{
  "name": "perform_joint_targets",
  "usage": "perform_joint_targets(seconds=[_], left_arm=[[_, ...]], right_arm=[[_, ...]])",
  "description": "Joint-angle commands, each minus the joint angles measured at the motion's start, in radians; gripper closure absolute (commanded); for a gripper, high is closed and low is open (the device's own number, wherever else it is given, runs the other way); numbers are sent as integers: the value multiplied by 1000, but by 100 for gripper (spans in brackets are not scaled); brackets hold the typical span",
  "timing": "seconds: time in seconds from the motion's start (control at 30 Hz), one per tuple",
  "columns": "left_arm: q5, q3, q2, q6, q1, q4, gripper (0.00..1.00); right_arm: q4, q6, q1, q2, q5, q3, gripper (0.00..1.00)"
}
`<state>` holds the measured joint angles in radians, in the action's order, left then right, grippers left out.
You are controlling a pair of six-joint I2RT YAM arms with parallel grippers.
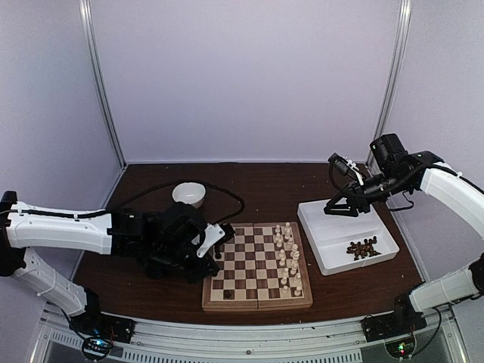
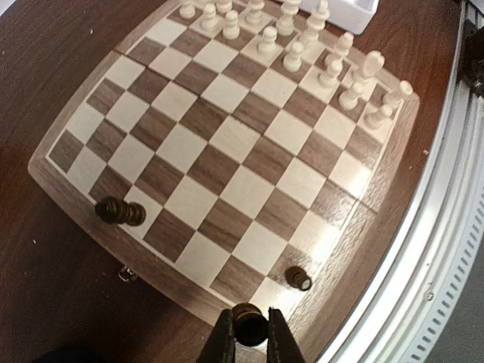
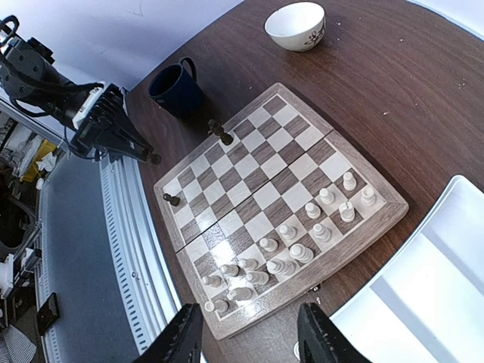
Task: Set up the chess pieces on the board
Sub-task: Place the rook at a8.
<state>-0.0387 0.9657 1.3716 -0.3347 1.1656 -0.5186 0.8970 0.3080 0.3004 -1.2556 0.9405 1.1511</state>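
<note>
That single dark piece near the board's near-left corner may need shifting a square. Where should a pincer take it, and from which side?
Take the single dark piece by its head and neck, coming straight down from above. It seems to stand upright on a small round base, and the board is bare on the squares around it, so there is room on either side.

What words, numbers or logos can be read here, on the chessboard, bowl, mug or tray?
None can be read.
The board has a plain wooden border, without letters or numbers.
The white bowl has a small dark mark on its side, too blurred to read.
The blue mug and white tray show no print.
</note>
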Motion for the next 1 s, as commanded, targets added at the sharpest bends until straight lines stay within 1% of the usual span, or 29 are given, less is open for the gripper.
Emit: perform_joint_targets(seconds=[0.0,0.1,0.43,0.73,0.97], left_arm=[[-59,-105,-52,-6,20,155,95],[-57,-140,-38,-9,26,184,94],[0,-176,42,4,41,285,94],[-29,-229,27,-54,97,308,94],[-40,-249,49,-73,106,340,93]], right_arm=[[-41,0,-4,31,-38,-23,53],[-43,0,-6,34,-55,-24,53],[-38,0,-7,29,-83,-17,53],[-41,1,-7,21,-86,-14,53],[-43,-2,-7,12,-82,-10,53]])
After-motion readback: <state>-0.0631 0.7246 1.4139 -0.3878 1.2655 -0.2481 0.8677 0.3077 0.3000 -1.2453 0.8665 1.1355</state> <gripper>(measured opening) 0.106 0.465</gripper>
